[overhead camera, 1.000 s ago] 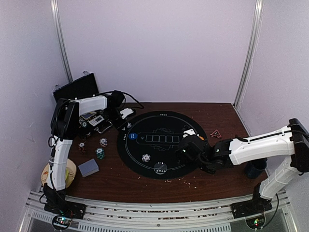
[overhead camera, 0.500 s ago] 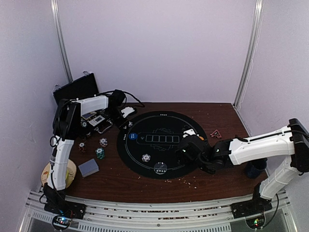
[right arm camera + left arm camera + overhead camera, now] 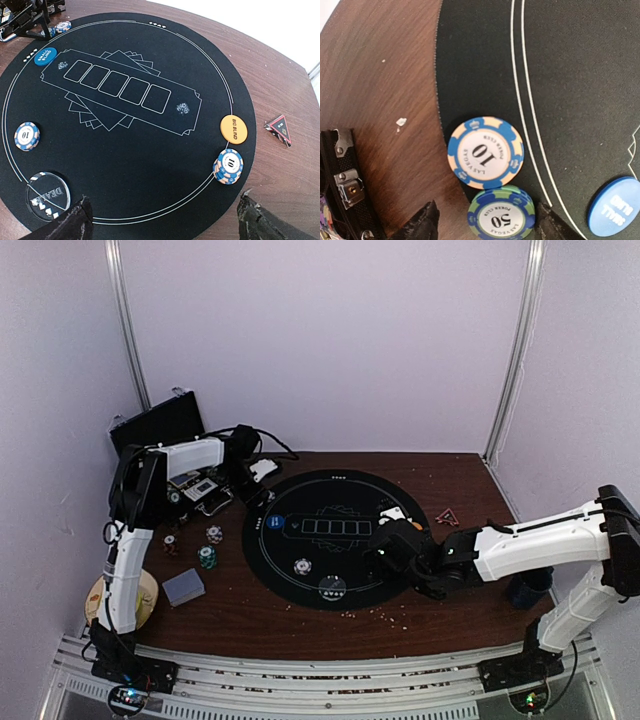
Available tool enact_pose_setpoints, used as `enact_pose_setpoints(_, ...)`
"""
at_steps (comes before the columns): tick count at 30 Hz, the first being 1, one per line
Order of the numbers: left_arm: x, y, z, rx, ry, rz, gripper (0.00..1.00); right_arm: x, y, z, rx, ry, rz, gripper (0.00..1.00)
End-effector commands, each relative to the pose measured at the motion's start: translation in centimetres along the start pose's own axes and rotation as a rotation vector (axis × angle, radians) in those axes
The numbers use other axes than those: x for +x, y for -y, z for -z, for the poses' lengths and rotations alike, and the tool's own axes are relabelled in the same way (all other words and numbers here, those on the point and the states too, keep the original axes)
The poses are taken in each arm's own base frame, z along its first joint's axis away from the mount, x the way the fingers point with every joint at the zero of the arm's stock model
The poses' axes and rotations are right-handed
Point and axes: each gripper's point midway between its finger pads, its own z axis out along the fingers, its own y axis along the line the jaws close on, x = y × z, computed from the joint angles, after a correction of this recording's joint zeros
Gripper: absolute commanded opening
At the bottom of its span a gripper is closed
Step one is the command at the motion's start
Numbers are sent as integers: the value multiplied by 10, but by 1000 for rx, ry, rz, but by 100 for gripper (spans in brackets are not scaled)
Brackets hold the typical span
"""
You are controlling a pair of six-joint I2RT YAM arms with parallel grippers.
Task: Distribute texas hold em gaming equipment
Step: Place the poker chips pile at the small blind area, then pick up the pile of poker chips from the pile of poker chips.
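In the left wrist view my left gripper [image 3: 485, 221] stands open astride a short green-and-blue "50" chip stack [image 3: 501, 214] on the rim of the black round mat [image 3: 570, 75]. A blue-and-peach "10" chip [image 3: 485, 153] lies just beyond it. The blue small-blind button [image 3: 618, 206] is to the right. My right gripper [image 3: 167, 220] is wide open and empty over the mat's near right part. Close by are a "10" chip stack [image 3: 228, 166] and the orange big-blind button [image 3: 233, 129]. The grey-blue deck of cards [image 3: 183, 587] lies on the wood at the left.
The black case [image 3: 160, 423] stands open at the back left, with loose chips [image 3: 207, 557] on the wood in front of it. A clear dealer disc [image 3: 47, 196] and a single "10" chip [image 3: 26, 136] lie on the mat. A dark mug [image 3: 527, 590] stands right.
My left gripper has opened and let go of the "50" chip stack, which now rests on the mat's edge. Neither arm has visibly shifted.
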Motion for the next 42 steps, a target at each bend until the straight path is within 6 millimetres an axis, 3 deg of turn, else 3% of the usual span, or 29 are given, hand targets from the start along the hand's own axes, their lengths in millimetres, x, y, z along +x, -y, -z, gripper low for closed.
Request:
enact_pose_setpoints(1, -7, -2, 24, -24, 27, 4, 71, -1, 7, -1, 34, 11, -10, 100)
enact_pose_setpoints(7, -27, -5, 79, -47, 115, 1, 75, -2, 8, 0, 31, 14, -14, 100)
enact_pose_setpoints(10, -26, -6, 109, -70, 138, -7, 78, -3, 8, 1, 31, 15, -17, 100)
enact_pose_setpoints(12, -17, -2, 127, -84, 141, -15, 81, -3, 8, 1, 31, 18, -18, 100)
enact_pose_setpoints(16, 22, 12, 149, -105, 120, -32, 90, -3, 8, 0, 28, 14, -13, 100)
enact_pose_setpoints(18, 47, 22, 154, -111, 102, -34, 97, -3, 7, 0, 26, 13, -13, 100)
enact_pose_setpoints(22, 100, 49, 156, -83, 61, -25, 98, -3, 6, 0, 23, 11, -15, 100)
enact_pose_setpoints(28, 149, 76, 166, -70, 53, -32, 98, -4, 6, 2, 18, 15, -21, 100)
enact_pose_setpoints(33, 166, 86, 163, -54, 45, -35, 98, -3, 5, 1, 15, 12, -19, 100)
enact_pose_setpoints(42, 164, 88, 143, -15, 11, -43, 98, -2, 5, 0, 16, 7, -16, 100)
